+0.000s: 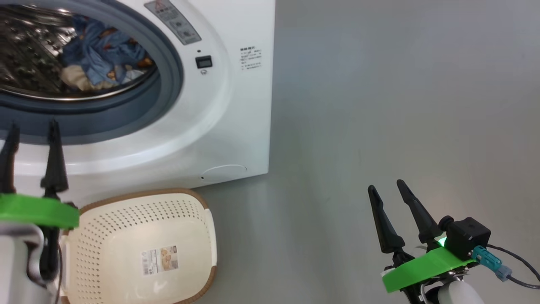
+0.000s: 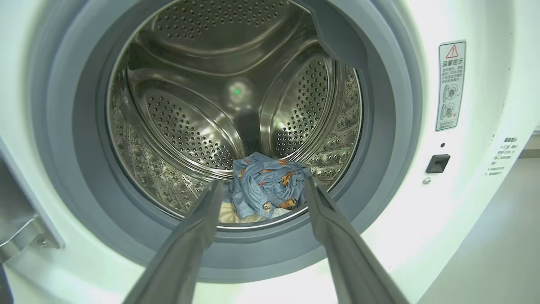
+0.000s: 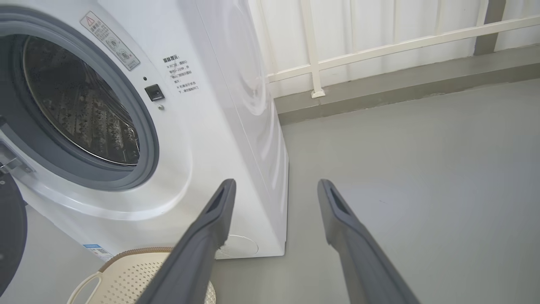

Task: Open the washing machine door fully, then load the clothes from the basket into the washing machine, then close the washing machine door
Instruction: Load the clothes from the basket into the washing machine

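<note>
Since the clothes sit low in the washer drum and the basket in front of the washer is empty, loading looks done. Door swung wide, closing left. Left gripper at washer mouth, right gripper off washer's side: both spread, holding nothing.

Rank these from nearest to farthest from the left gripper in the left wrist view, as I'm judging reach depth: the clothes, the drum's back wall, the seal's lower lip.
1. The seal's lower lip, just beyond the fingertips of the left gripper.
2. The clothes, on the drum floor behind that lip.
3. The drum's back wall, deepest, upper centre.
</note>
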Available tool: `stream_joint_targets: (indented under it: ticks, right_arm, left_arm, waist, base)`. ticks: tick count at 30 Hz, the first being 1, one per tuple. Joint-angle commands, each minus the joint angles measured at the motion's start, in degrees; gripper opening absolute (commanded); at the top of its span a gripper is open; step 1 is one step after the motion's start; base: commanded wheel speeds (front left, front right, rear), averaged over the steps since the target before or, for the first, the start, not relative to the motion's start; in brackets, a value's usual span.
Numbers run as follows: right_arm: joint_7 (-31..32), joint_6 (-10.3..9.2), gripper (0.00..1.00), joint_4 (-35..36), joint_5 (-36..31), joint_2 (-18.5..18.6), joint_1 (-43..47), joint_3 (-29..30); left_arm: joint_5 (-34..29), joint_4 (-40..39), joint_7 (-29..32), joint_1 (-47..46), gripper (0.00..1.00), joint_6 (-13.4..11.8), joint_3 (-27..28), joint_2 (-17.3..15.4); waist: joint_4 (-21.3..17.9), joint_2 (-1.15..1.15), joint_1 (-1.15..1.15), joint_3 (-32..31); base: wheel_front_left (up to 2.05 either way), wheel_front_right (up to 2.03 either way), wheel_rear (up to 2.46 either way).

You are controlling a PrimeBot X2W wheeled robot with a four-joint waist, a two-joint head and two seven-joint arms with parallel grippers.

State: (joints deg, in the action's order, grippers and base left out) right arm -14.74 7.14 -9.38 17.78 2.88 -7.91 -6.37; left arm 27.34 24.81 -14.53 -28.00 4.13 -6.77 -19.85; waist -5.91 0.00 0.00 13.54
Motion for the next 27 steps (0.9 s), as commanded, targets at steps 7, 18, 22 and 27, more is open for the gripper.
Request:
stream_joint_targets:
  ticks: [7, 18, 22, 27]
  right_arm:
    - [-0.26, 0.35, 1.0, 0.75, -0.89, -0.01, 1.68, -0.55]
    - [-0.26, 0.35, 1.0, 0.16, -0.71, -0.01, 3.23, -0.36]
    - [-0.26, 0.35, 1.0, -0.02, -1.53, -0.01, 3.57, -0.47]
    - [-0.26, 0.35, 1.0, -0.07, -2.32, -0.01, 3.98, -0.06]
  left_arm:
    - [-5.57, -8.45, -0.47, 10.27, 1.0, -1.31, 6.38, 1.23]
    - [-10.67, -18.61, -0.47, 23.54, 1.0, -1.68, 13.27, 7.0]
    - [-12.68, -21.67, -0.47, 27.34, 1.0, -0.95, 15.38, 8.67]
    - [-14.67, -23.84, -0.47, 30.92, 1.0, -0.33, 17.32, 10.85]
  waist:
    - [1.99, 0.0, 0.0, -4.14]
    - [2.31, 0.0, 0.0, -7.68]
    - [2.26, 0.0, 0.0, -8.59]
    - [2.2, 0.0, 0.0, -9.92]
  base:
    - [0.0, 0.0, 0.0]
    - [0.0, 0.0, 0.0]
    - [0.0, 0.0, 0.0]
    - [0.0, 0.0, 0.0]
